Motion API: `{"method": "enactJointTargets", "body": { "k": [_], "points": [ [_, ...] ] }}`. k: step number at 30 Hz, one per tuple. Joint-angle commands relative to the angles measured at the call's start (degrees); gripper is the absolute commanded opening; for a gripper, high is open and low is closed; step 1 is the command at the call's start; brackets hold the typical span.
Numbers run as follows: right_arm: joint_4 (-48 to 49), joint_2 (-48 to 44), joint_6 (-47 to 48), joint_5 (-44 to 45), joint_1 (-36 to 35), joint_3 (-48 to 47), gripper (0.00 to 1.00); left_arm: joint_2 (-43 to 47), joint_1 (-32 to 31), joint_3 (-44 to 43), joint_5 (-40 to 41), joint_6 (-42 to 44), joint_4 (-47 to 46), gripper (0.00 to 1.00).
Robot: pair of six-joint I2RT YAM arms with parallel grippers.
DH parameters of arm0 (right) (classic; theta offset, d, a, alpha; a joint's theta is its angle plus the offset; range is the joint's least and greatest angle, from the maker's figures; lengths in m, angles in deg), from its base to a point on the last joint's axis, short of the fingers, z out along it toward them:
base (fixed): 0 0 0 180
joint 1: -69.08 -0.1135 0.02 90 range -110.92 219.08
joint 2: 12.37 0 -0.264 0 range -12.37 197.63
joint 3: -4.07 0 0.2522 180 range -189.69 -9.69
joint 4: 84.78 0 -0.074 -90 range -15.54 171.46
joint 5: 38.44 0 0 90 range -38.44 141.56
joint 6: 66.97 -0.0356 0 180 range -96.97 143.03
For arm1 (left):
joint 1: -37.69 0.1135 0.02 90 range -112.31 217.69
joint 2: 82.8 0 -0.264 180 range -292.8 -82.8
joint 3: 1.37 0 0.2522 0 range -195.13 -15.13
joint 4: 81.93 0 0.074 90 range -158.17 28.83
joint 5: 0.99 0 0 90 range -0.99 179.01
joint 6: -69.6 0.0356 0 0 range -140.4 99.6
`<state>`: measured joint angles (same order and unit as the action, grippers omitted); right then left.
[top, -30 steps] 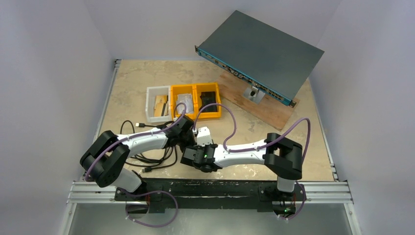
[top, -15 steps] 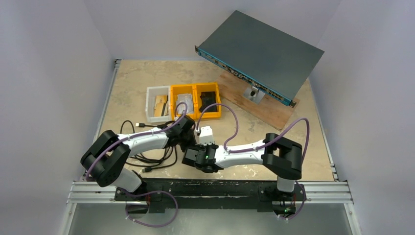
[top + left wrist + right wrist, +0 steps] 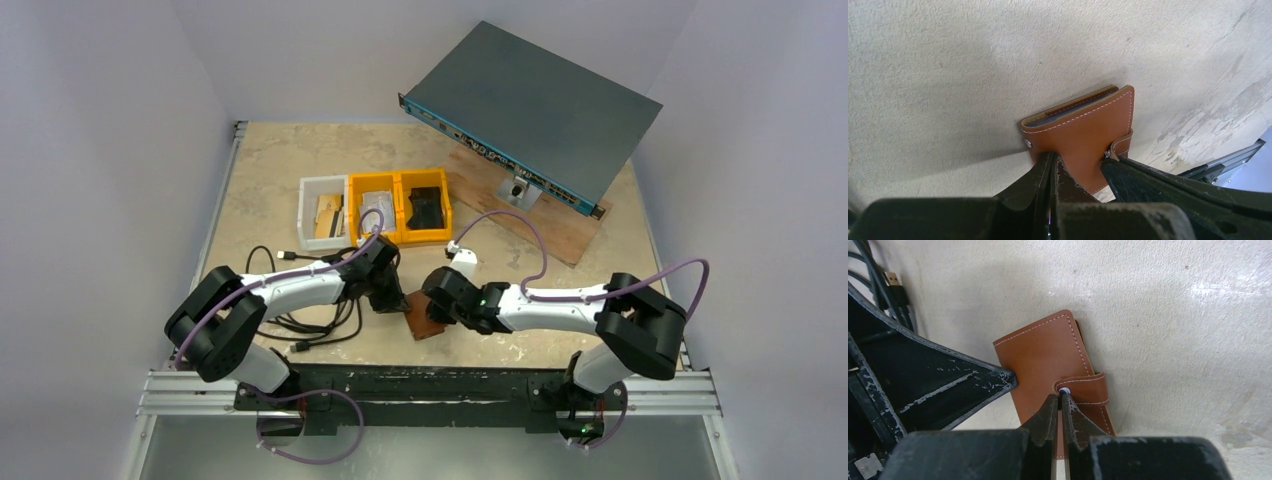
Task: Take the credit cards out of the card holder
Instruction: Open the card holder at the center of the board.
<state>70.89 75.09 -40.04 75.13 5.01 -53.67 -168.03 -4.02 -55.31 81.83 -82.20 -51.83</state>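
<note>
Lying shut on the table (image 3: pixel 280 160), the brown card holder (image 3: pixel 425 320) sits on the near side of the yellow bins (image 3: pixel 400 205), closer to my arms. My left end effector (image 3: pixel 1050 159) is pressed together, its tips down on one edge of the holder. My right end effector (image 3: pixel 1059 399) is pressed together too, its tips at the snap of the little strap (image 3: pixel 1088 390). I cannot tell if the strap is caught.

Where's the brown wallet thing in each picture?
Top external: card holder low centre, near the front edge of the table.
Left wrist: card holder mid-frame, closed.
Right wrist: card holder mid-frame, strap at right.
Shared landmark: the mottled beige table beneath it.
</note>
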Motion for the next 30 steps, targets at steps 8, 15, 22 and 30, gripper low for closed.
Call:
{"method": "enactJointTargets", "body": {
  "k": [8, 15, 22, 30],
  "points": [
    [4.7, -3.4, -2.4, -11.6, 5.7, 8.0, 0.00, -2.4, -0.1, 2.5, 7.0, 3.3, 6.3, 0.00],
    [3.4, -3.5, -2.3, -11.8, 5.7, 7.3, 0.00, 4.1, -0.1, 1.4, 1.9, 6.1, 2.8, 0.00],
    [2.2, -2.0, -1.4, -11.5, 5.7, 6.0, 0.00, 3.2, 0.0, -0.9, -3.9, 4.4, -5.7, 0.04],
    [-3.5, -2.4, 0.3, -6.3, 5.6, 2.2, 0.00, -7.9, 0.1, 1.2, -8.4, -0.6, -12.0, 0.00]
  ]
}}
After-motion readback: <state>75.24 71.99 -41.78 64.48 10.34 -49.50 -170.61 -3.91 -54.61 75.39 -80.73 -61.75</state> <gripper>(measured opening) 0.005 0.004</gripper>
